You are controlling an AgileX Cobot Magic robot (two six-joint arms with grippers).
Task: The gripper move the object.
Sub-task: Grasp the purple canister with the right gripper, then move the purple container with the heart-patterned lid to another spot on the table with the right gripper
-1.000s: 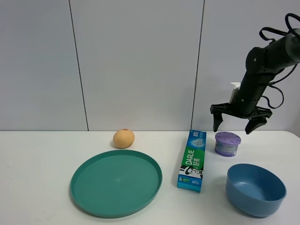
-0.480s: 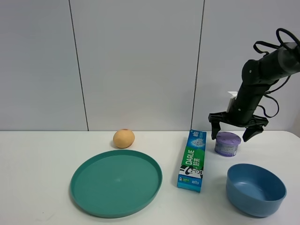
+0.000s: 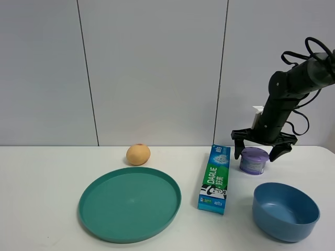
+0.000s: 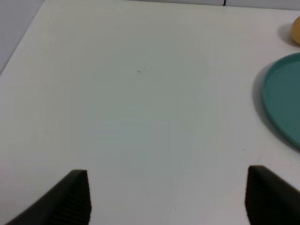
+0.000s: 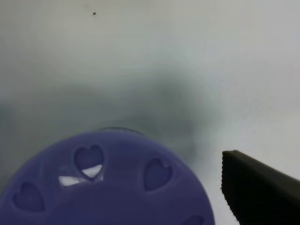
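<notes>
The object, a small round tub (image 3: 253, 165) with a lilac-purple lid, stands on the white table between the toothpaste box and the right table edge. My right gripper (image 3: 255, 152) is open and low over the tub, with one dark finger on each side of the lid and a gap to it. In the right wrist view the lid (image 5: 103, 187) with heart-shaped holes fills the lower part, and one finger (image 5: 262, 192) shows beside it. My left gripper (image 4: 171, 201) is open and empty over bare table. It is out of the exterior high view.
A green toothpaste box (image 3: 215, 179) lies left of the tub. A blue bowl (image 3: 286, 210) sits in front of it. A teal plate (image 3: 130, 203) lies centre-left, also seen in the left wrist view (image 4: 283, 103). An orange-tan fruit (image 3: 138, 154) lies behind the plate.
My right gripper has come down and slightly left, from above the tub to straddling its lid, still open. The tub has not moved.
</notes>
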